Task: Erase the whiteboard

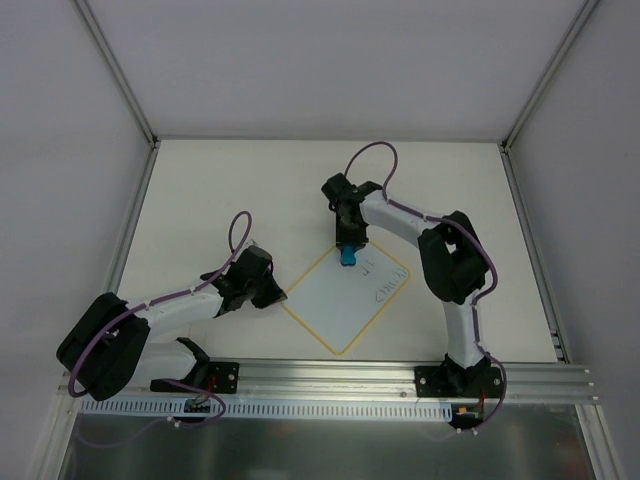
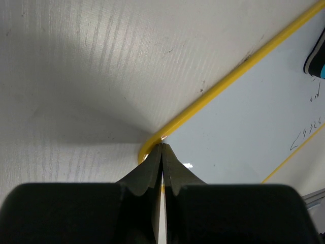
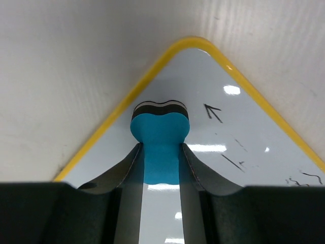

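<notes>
The whiteboard point(image 1: 345, 297), white with a yellow border, lies turned like a diamond on the table. Dark scribbles point(image 1: 385, 283) mark its right part. My right gripper point(image 1: 348, 250) is shut on a blue eraser point(image 1: 348, 257) and holds it on the board near its far corner. In the right wrist view the eraser point(image 3: 160, 134) sits between the fingers, with an arrow mark point(image 3: 214, 112) beside it. My left gripper point(image 1: 272, 297) is shut, its tips pressed on the board's left corner point(image 2: 150, 146). The eraser point(image 2: 317, 60) also shows at the right edge of the left wrist view.
The off-white tabletop point(image 1: 230, 190) surrounds the board. Metal frame posts point(image 1: 120, 75) stand at the back corners. An aluminium rail point(image 1: 340, 375) runs along the near edge with both arm bases on it.
</notes>
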`<state>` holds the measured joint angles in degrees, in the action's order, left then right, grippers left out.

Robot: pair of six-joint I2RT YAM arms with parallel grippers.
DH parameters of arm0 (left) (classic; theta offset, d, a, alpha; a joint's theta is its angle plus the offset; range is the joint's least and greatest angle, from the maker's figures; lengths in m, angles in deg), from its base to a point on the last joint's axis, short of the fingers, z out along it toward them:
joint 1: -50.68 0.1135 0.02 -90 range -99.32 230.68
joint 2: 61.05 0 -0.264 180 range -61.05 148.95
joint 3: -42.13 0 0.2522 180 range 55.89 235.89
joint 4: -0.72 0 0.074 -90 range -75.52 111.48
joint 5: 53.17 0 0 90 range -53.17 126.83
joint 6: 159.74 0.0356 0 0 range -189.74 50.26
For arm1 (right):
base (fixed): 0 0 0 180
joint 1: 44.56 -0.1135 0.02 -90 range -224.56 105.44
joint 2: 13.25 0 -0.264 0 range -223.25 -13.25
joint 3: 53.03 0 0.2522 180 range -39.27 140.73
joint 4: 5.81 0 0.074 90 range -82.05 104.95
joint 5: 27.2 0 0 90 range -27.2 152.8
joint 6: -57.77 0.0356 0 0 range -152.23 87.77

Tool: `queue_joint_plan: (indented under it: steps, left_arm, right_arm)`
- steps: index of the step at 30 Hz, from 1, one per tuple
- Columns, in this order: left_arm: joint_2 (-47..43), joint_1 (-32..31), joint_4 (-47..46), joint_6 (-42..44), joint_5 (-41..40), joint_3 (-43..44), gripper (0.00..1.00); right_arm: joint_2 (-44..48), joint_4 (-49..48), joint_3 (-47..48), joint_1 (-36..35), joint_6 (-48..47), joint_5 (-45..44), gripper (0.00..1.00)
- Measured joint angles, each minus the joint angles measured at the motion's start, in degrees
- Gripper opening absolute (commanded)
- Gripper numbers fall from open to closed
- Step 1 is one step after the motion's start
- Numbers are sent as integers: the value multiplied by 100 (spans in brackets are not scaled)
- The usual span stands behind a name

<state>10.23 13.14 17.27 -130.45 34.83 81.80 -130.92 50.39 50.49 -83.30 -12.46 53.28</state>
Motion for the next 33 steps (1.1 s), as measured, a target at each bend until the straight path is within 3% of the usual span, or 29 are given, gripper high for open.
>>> queue_joint_plan:
  steps: [8,21,27,33]
  left_arm:
    - [0,0,-2,0,-2,0,0]
    - [-15,0,2,-4,-4,-2,0]
    - [-13,0,4,-4,-2,-2,0]
    - [-4,0,2,-4,-2,0,0]
  right_arm:
    - [-278,37,393,35,46,162,1]
    - [352,-400,-575,1064,-24,323,0]
    - [354,-417,-575,671,-179,-90,0]
    - [352,-424,-586,-293,-210,-162,1]
